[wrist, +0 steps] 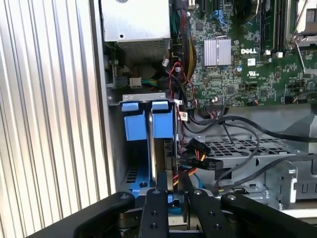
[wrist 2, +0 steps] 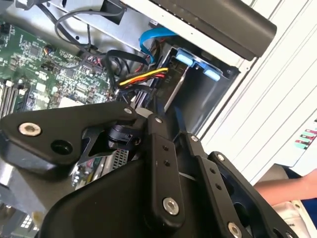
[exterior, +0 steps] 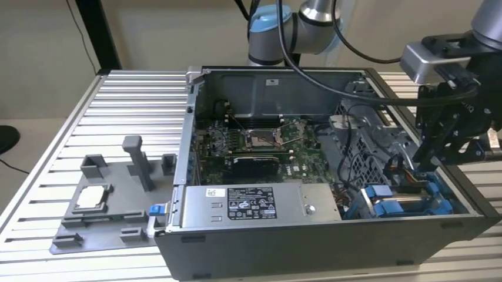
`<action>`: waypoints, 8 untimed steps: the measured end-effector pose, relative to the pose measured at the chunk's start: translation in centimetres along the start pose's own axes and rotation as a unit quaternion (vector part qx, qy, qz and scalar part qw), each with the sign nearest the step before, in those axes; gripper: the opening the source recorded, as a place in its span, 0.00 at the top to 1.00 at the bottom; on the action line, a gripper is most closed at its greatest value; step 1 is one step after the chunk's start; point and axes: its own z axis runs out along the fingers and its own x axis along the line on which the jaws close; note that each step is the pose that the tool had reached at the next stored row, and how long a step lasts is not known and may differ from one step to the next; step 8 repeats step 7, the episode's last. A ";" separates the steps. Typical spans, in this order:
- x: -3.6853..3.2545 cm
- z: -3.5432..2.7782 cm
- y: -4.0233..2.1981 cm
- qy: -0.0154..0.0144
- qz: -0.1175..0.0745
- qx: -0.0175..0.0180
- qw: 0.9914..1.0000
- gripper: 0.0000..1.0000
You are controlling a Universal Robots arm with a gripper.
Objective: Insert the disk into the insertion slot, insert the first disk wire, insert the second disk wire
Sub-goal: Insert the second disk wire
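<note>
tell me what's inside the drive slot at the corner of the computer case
The disk sits on edge in the insertion slot, between blue tabs. The end effector is at its end, beside a wire plug with coloured wires. The slot's floor is covered.

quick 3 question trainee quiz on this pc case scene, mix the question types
1. True or false: the gripper is lowered inside the case at the insertion slot.
2. Which lies outside the case, on the grey fixture plate? A) processor chip B) power-supply box C) blue rails
3. Fill in: the wire bundle beside the slot is yellow, red and ____.

Key: 1 true; 2 A; 3 black
</note>
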 end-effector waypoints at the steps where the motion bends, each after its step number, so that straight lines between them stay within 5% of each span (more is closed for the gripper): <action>1: 0.00 0.00 0.00 0.000 0.000 0.000 1.000 0.00; 8: 0.00 -0.02 0.00 0.000 0.000 0.000 1.000 0.00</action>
